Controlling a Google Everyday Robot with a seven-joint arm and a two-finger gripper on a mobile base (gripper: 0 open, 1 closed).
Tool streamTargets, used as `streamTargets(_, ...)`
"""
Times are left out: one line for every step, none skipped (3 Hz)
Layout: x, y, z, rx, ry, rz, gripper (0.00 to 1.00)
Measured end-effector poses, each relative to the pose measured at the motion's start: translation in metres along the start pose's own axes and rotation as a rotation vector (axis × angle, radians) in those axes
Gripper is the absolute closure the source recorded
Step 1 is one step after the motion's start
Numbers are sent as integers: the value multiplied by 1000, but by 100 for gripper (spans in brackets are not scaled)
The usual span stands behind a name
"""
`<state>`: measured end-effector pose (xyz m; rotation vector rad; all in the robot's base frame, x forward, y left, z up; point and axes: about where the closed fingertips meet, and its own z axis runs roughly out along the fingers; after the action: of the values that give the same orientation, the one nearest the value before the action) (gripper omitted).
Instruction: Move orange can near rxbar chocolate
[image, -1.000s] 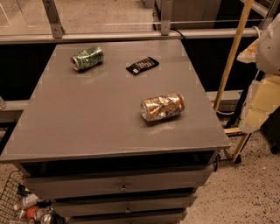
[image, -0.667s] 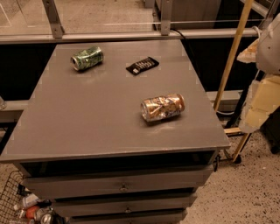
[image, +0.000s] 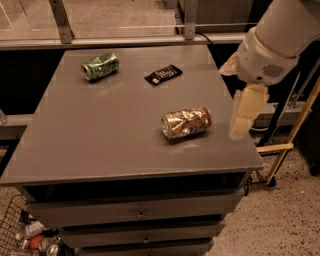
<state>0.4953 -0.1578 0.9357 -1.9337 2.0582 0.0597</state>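
Gripper (image: 236, 102) hung at the right edge of the table (image: 90, 140), fingers apart and empty | orange can (image: 186, 122) lay sideways just left of it | rxbar chocolate (image: 163, 75) lay apart, farther back.

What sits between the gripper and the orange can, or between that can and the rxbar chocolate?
Nothing visible. The gripper hangs just beside the orange can, bare tabletop between them. The stretch to the rxbar chocolate is bare too; the green can lies well aside.
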Motion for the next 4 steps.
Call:
streamTargets(-30, -22, 36, -48, -32, -86, 0)
streamTargets(-47, -34, 74, -93, -30, -132, 0)
streamTargets(-46, -35, 108, -144, 10, -141, 0)
streamTargets(-36, -30, 129, -186, 53, -127, 18)
